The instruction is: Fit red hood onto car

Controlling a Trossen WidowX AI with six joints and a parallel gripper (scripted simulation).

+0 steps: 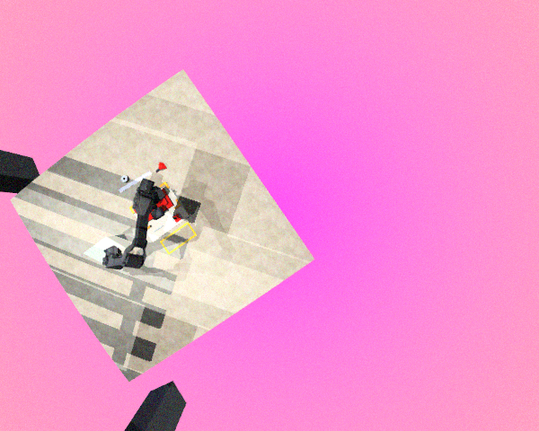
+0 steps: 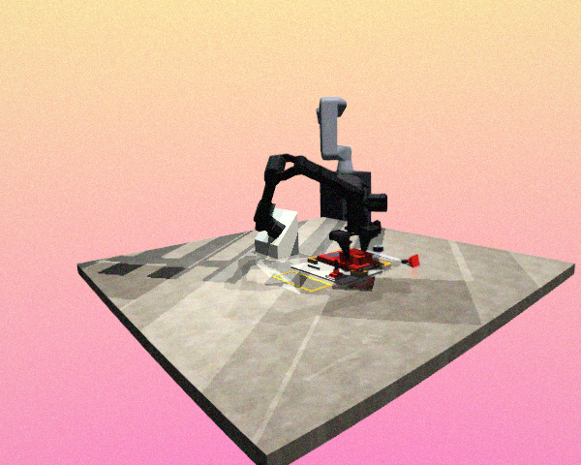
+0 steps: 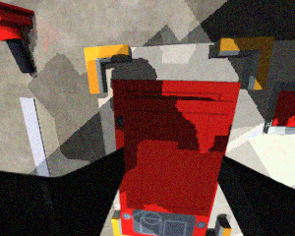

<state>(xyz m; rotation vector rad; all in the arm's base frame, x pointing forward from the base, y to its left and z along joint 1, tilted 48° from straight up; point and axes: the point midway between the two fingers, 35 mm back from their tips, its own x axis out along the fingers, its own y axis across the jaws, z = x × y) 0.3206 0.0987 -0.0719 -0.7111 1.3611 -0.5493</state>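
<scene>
The red hood (image 2: 355,257) (image 3: 174,177) is between the fingers of my gripper (image 2: 354,250) (image 3: 169,153) (image 1: 162,204), which is shut on it. The hood is over the red chassis (image 2: 324,259) (image 3: 202,89), low at the deck, roof up and roughly in line with it in the wrist view. The chassis lies in the jig, whose yellow corner brackets (image 3: 90,64) show around it on a white board (image 3: 177,61) (image 2: 311,270). The hood hides the engine block, pegs and corner holes. I cannot tell whether the hood sits flat on the deck.
A small holder with a red part (image 3: 291,105) (image 2: 335,272) stands beside the chassis. A red-headed tool (image 1: 162,165) (image 2: 413,261) (image 3: 12,20), a pale bar (image 3: 35,135) and a small round part (image 1: 124,178) (image 2: 378,247) lie nearby. A yellow outline (image 1: 172,232) (image 2: 291,283) marks the table.
</scene>
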